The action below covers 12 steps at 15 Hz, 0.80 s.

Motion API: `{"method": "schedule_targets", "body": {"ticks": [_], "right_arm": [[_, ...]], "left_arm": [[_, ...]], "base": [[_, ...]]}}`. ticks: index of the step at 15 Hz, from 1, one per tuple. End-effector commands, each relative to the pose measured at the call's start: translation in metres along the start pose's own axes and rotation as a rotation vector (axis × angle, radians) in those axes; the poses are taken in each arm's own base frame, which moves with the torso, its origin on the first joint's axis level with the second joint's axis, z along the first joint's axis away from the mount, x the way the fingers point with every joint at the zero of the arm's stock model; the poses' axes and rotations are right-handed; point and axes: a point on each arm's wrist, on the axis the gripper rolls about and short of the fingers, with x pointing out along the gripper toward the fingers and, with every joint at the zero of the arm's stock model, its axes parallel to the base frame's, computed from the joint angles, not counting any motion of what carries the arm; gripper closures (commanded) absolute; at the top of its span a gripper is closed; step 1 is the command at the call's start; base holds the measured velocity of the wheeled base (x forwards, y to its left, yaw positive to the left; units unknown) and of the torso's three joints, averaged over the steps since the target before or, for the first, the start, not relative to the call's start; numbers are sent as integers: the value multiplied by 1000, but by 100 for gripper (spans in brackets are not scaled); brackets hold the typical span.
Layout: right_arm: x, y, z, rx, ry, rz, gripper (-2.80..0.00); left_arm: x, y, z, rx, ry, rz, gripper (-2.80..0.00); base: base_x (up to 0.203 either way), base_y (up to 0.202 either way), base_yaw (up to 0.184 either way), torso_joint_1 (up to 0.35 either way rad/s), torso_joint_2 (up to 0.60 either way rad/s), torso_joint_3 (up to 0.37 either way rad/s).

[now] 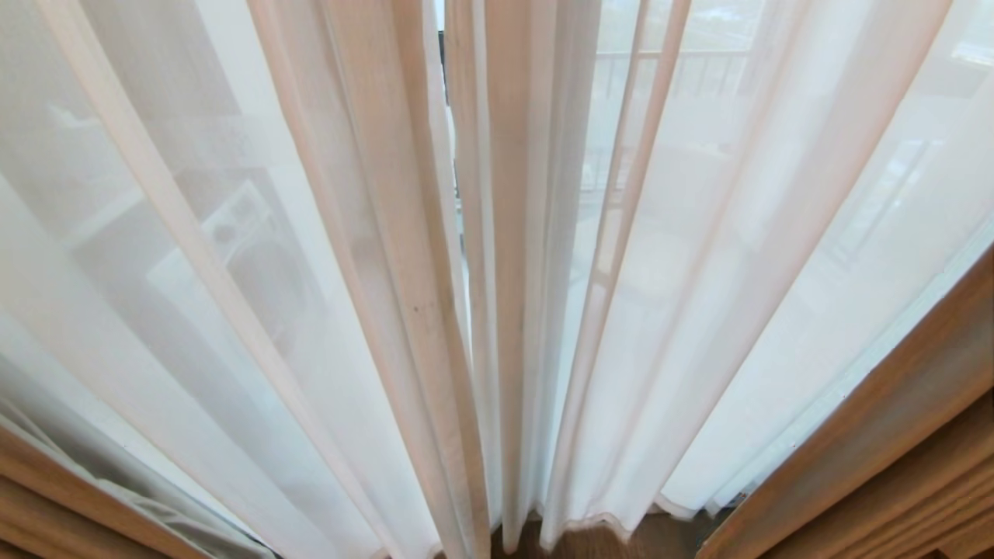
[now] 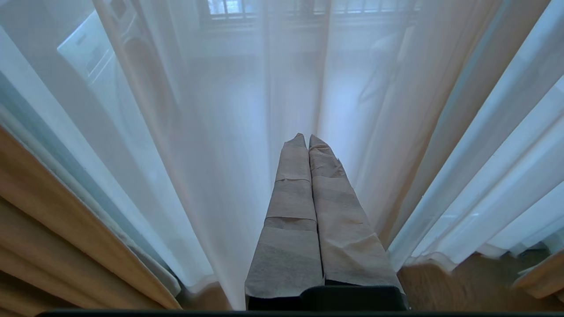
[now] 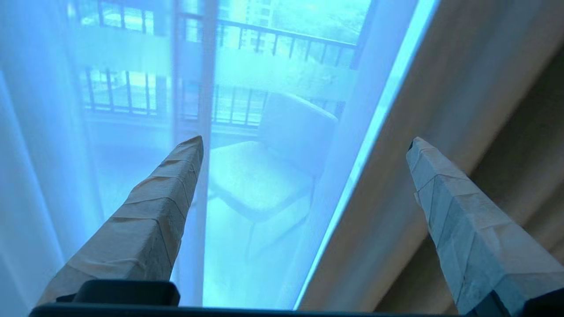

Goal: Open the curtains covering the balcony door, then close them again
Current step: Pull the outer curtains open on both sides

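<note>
Neither arm shows in the head view. In its own wrist view the left gripper [image 2: 306,140] points forward and downward, its two tape-wrapped fingers [image 2: 291,207] pressed flat together along their whole length, nothing between them. The right gripper [image 3: 304,143] is raised and aimed ahead, its wrapped fingers [image 3: 150,224] spread far apart, holding nothing.

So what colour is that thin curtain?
See-through white sheer curtain, clearest in the head view.
</note>
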Motion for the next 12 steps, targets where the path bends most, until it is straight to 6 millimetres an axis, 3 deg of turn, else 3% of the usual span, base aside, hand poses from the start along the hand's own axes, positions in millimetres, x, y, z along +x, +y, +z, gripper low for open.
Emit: {"method": "schedule_targets", "body": {"ticks": [1,8,9,12], "right_arm": [[-8,13,-2,-23,-30,65,-280],[-8,33,-15,13,42,107,-280],[-8,33,-16,15,54,112,0],[-8,36,-18,27,57,145,0]], "left_arm": [[0,0,0,0,-1,0,0],[0,0,0,0,-1,0,0],[0,0,0,-1,-1,0,0],[0,0,0,0,-1,0,0]], "base": [[0,0,0,0,0,0],[0,0,0,0,0,0],[0,0,0,0,0,0],[0,0,0,0,0,0]]}}
